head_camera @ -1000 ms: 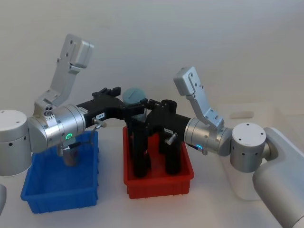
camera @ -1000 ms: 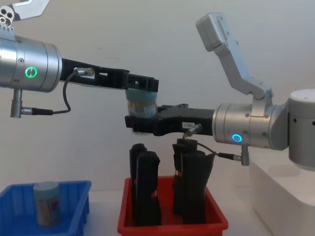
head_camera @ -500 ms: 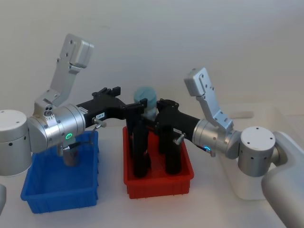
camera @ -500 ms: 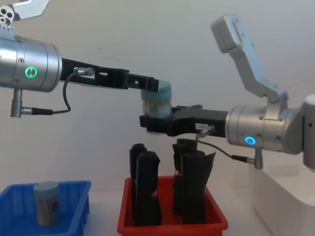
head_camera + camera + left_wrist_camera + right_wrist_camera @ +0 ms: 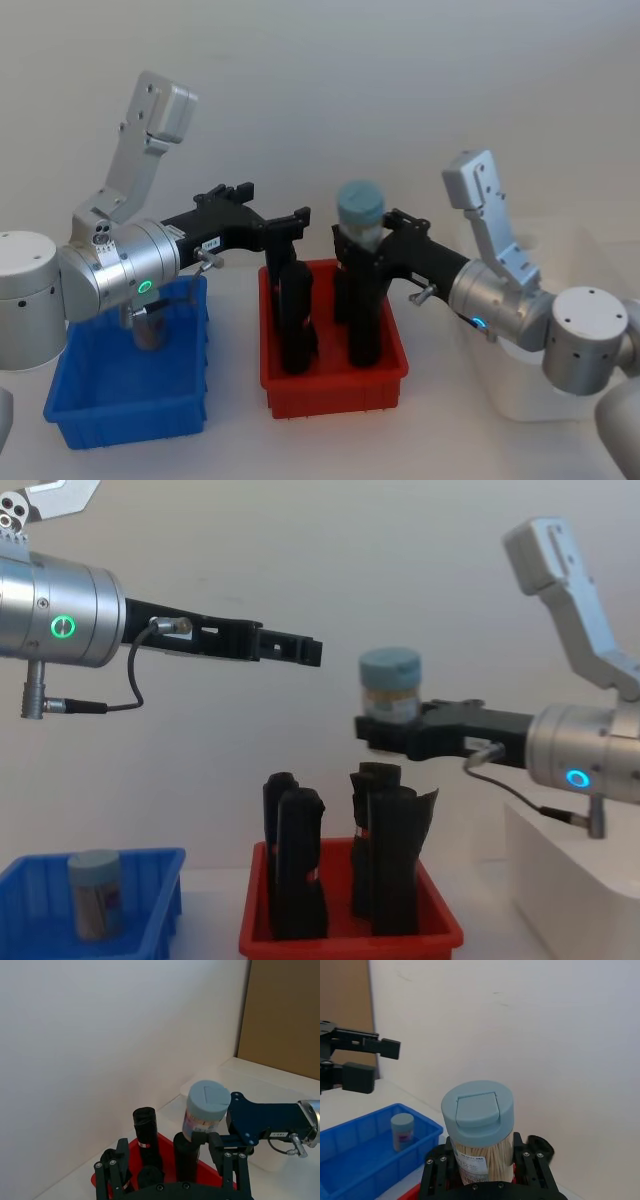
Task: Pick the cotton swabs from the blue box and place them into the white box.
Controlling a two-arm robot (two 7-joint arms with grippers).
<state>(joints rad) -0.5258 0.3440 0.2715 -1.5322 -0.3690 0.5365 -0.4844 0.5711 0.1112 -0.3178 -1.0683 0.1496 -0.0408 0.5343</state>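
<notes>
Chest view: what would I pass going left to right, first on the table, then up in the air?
Table: blue box with a cotton swab jar inside → red bin of black packs → white box. Air: open left gripper → second jar, held by the right gripper.

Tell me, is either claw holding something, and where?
The right gripper holds a cotton swab jar by its lower body; the left gripper is open, empty.

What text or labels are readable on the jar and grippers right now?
None legible.
Held jar: paper label, print too small to read.
Left gripper: white sticker, blurred.
Right gripper: white sticker, blurred.
</notes>
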